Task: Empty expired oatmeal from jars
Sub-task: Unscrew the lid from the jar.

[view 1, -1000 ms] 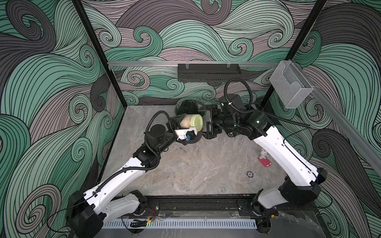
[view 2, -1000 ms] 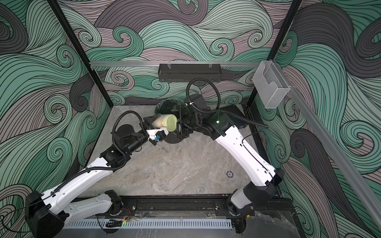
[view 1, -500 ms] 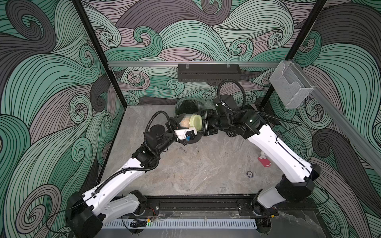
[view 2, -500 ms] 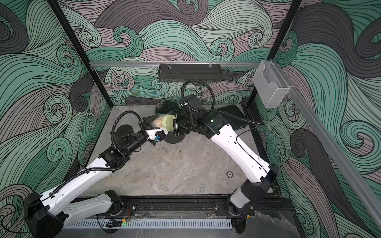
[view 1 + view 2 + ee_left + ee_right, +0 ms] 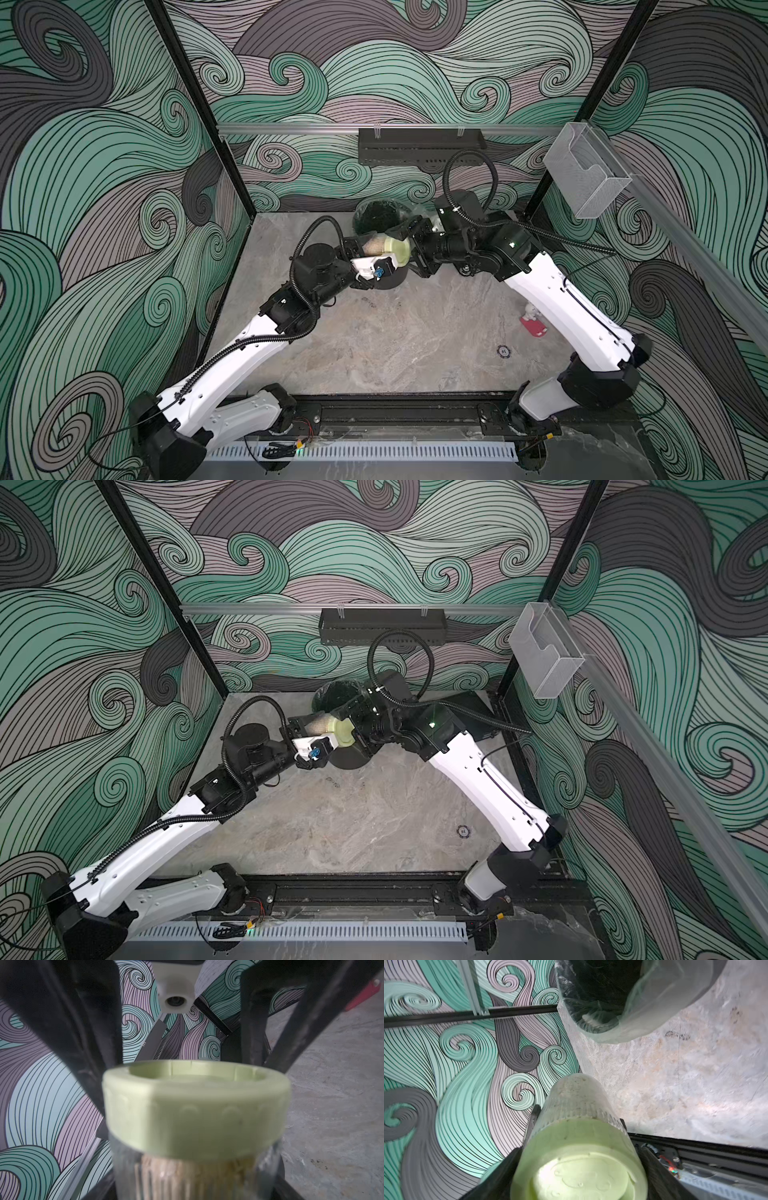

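Oatmeal (image 5: 372,246) fills one glass jar (image 5: 377,242). In a top view the jar lies on its side in the air, just beside the bin (image 5: 376,214), not over it. The left gripper (image 5: 362,250) is closed tight round the glass. The right gripper (image 5: 415,249) meets the green lid (image 5: 398,250) at the other end. The lid is on, so I think the step in hand is taking it off.

In both top views I count one jar, one lid, one bin and two grippers. One small red thing (image 5: 533,327) lies on the table (image 5: 395,340), well apart from the bin.

In the left wrist view the lid (image 5: 195,1109) sits on the jar, above the oatmeal (image 5: 187,1178). Dark fingers (image 5: 89,1028) of the right gripper stand on both sides of it.

In the right wrist view the fingers (image 5: 500,1174) run along both sides of the lid (image 5: 581,1167). The bin's open mouth (image 5: 591,1028) is past the jar's far end. I cannot tell if the fingers squeeze the lid or only sit beside it.

Next, I think, the right gripper needs to pinch hard and twist while the left one holds steady. Then the jar must go over the bin and tip.
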Action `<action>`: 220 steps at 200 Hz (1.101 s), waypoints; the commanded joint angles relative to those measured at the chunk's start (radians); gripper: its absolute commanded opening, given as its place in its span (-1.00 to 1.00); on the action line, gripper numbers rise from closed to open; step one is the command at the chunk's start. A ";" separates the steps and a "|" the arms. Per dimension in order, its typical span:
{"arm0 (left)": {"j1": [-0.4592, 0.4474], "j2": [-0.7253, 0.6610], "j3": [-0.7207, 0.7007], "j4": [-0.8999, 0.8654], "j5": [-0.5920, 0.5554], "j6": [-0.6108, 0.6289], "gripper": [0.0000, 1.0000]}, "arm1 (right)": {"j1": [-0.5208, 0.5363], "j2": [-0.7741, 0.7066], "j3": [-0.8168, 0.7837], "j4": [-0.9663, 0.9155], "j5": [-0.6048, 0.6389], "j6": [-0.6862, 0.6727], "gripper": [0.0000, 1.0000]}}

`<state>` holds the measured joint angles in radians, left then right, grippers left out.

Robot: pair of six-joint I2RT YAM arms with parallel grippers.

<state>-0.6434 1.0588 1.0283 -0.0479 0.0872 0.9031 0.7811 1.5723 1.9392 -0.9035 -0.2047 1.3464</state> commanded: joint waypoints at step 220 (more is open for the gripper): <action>0.104 -0.007 0.137 -0.005 0.281 -0.248 -1.00 | -0.054 0.025 0.047 -0.238 -0.370 -2.122 -0.82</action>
<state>-0.5583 1.0721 1.0733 -0.2337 0.3229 0.6975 0.7280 1.6459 2.0117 -1.0058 -0.4541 -0.4644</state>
